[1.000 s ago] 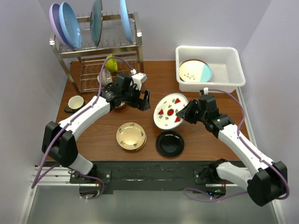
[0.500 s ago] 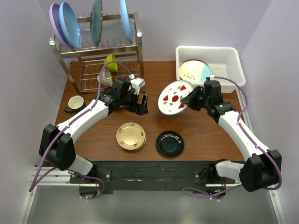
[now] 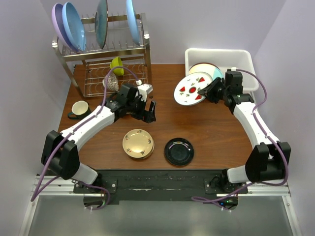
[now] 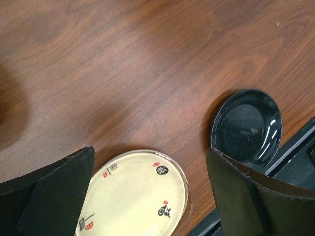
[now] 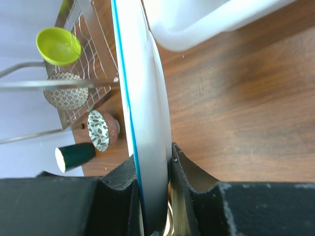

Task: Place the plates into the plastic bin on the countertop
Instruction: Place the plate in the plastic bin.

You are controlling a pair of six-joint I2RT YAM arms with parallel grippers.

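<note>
My right gripper [image 3: 212, 92] is shut on the rim of the white plate with red spots [image 3: 193, 89] and holds it tilted in the air, partly over the front left corner of the white plastic bin [image 3: 246, 69]. In the right wrist view the plate [image 5: 142, 98] stands edge-on between my jaws [image 5: 153, 167]. A cream-and-teal plate [image 3: 209, 70] lies in the bin. My left gripper [image 3: 149, 112] is open and empty above the countertop [image 3: 211, 132]. Below it lie the gold-tan plate [image 3: 138, 143] and the glossy black plate [image 3: 179, 151], both also in the left wrist view [image 4: 133, 196] [image 4: 246, 128].
A two-tier steel wire rack [image 3: 106, 54] stands at the back left with blue and lilac plates upright in it and a lime-green bowl [image 3: 116, 65]. A dark cup [image 3: 78, 108] sits at the left edge. The bin corner [image 5: 206, 24] shows in the right wrist view.
My right gripper has lifted the red-spotted plate off the countertop and carried it back and to the right, up to the bin's front left corner. My left gripper has shifted slightly.
</note>
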